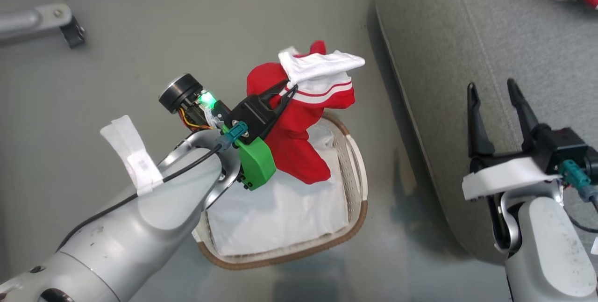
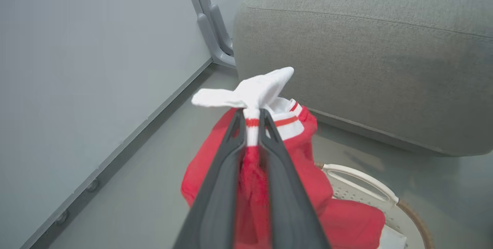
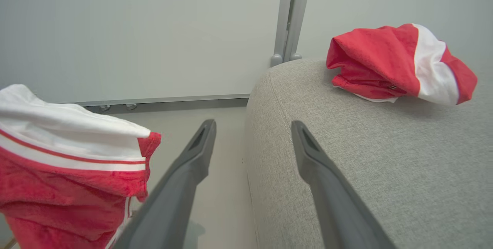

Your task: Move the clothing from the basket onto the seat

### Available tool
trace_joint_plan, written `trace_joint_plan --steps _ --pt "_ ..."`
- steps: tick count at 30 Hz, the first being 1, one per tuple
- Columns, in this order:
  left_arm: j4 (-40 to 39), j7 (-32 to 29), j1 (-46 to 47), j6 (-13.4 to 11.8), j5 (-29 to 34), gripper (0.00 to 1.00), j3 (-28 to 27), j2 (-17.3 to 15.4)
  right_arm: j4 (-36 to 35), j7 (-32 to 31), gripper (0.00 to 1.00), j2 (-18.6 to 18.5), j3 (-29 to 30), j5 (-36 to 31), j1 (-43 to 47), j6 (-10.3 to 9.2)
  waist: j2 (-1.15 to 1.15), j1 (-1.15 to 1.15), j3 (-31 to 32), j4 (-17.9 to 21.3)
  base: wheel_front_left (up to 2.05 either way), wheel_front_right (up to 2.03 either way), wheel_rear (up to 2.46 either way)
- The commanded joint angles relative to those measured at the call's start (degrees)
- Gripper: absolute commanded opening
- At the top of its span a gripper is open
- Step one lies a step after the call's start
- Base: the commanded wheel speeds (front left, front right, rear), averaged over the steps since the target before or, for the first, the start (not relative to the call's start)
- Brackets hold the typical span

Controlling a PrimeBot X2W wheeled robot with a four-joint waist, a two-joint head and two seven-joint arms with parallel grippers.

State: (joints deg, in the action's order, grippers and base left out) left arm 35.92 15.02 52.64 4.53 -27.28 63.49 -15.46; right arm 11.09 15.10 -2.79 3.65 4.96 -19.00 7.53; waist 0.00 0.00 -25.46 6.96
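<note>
Red clothing (image 1: 299,147) clamped at its white-striped edge between the shut fingers of left gripper (image 1: 290,88), hanging from it over basket (image 1: 357,225) | seat (image 1: 467,49) just right of basket | right gripper (image 1: 491,84) fingers apart, holding nothing, above seat edge | second red garment (image 3: 385,62) lies on seat

Left pincer (image 1: 291,88) clamped shut, right pincer (image 1: 491,85) spread wide open.

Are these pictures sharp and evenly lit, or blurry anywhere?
Head view: soft even light, dim shadow on the floor between the basket and the seat; left wrist view: the left fingers loom large and soft near the lens; right wrist view: faint shadow under the other red garment.
</note>
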Motion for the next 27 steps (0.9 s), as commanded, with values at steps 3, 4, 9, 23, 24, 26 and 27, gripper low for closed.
trace_joint_plan --steps 3,4,9,23,24,26,27 --pt "-2.6 0.2 1.2 0.1 1.0 0.00 -0.8 -1.7 1.1 0.1 1.00 -0.2 -0.6 -0.3 2.6 -0.08 0.00 0.00 11.0 -2.4 0.00 0.00 0.00" --pt "-3.2 0.2 1.6 0.2 1.1 0.00 -0.9 -2.0 1.3 0.1 1.00 -0.2 -0.8 -0.3 3.0 -0.08 0.00 0.00 11.8 -2.4 0.00 0.00 0.00" --pt "-5.9 -0.3 4.8 0.2 0.7 0.00 -2.1 -3.7 2.3 0.1 1.00 -0.2 -2.1 -0.1 4.5 -0.08 0.00 0.00 15.4 -2.1 0.00 0.00 0.00" --pt "-6.9 -2.0 12.3 0.4 -1.1 0.00 -5.1 -3.5 4.1 0.1 1.00 -0.2 -7.1 0.2 5.5 -0.08 0.00 0.00 19.9 -1.8 0.00 0.00 0.00" --pt "-6.8 -1.9 12.7 0.4 -1.2 0.00 -5.1 -3.2 4.3 0.1 1.00 -0.2 -7.5 0.3 5.4 -0.08 0.00 0.00 20.1 -1.8 0.00 0.00 0.00" --pt "-6.9 -1.7 13.1 0.4 -1.3 0.00 -5.0 -2.6 4.5 0.1 1.00 -0.2 -8.1 0.2 5.1 -0.08 0.00 0.00 20.5 -1.8 0.00 0.00 0.00" --pt "-7.0 -1.7 13.1 0.4 -1.3 0.00 -5.0 -2.4 4.6 0.1 1.00 -0.2 -8.4 0.1 5.0 -0.08 0.00 0.00 20.7 -1.8 0.00 0.00 0.00"
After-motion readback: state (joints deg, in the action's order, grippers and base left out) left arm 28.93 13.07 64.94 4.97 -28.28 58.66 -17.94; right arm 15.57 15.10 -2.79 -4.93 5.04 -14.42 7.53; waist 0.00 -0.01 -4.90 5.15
